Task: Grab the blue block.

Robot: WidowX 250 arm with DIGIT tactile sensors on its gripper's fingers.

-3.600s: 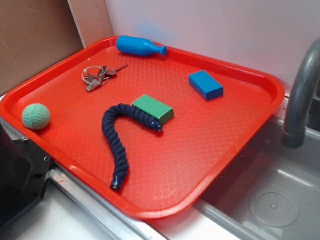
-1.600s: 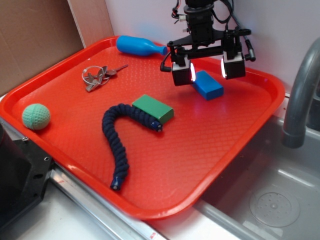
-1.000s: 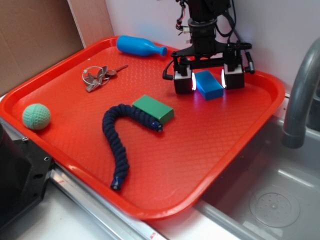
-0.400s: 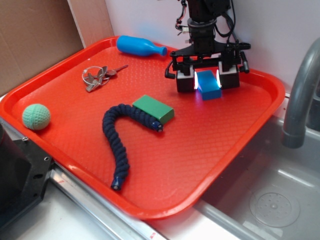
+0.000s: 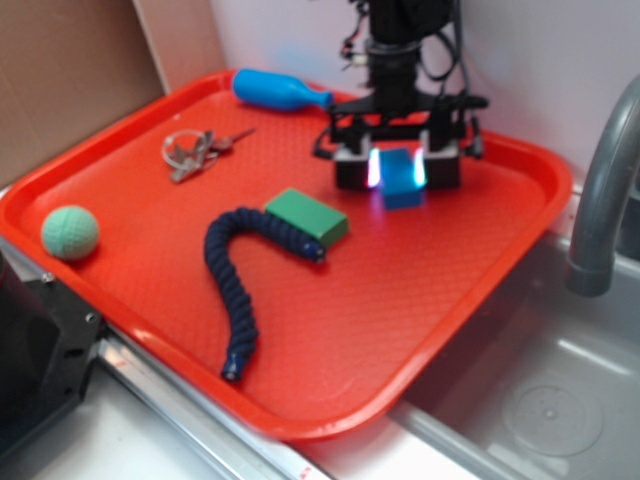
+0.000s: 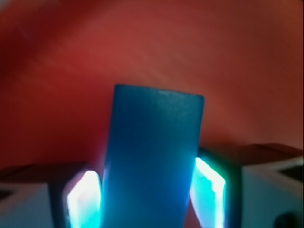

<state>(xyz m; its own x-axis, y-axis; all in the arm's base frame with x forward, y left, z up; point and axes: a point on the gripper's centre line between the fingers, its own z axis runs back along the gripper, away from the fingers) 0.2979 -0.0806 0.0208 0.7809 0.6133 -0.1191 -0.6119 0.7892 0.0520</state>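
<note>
The blue block (image 5: 402, 180) lies at the back right of the red tray (image 5: 480, 290), standing between my gripper's (image 5: 398, 170) two fingers. In the wrist view the blue block (image 6: 154, 156) fills the gap of the gripper (image 6: 147, 199). The glowing pads (image 6: 84, 199) press against its two long sides. The gripper is shut on the block, which rests at tray level.
On the tray are a green block (image 5: 306, 217), a dark blue rope (image 5: 240, 290), a green ball (image 5: 70, 232), a bunch of keys (image 5: 192, 150) and a blue pin-shaped toy (image 5: 275, 90). A grey faucet (image 5: 600, 190) rises over the sink (image 5: 540, 400) at the right.
The gripper came down over the blue block with its fingers wide on either side. They have now closed in against the block's sides.
</note>
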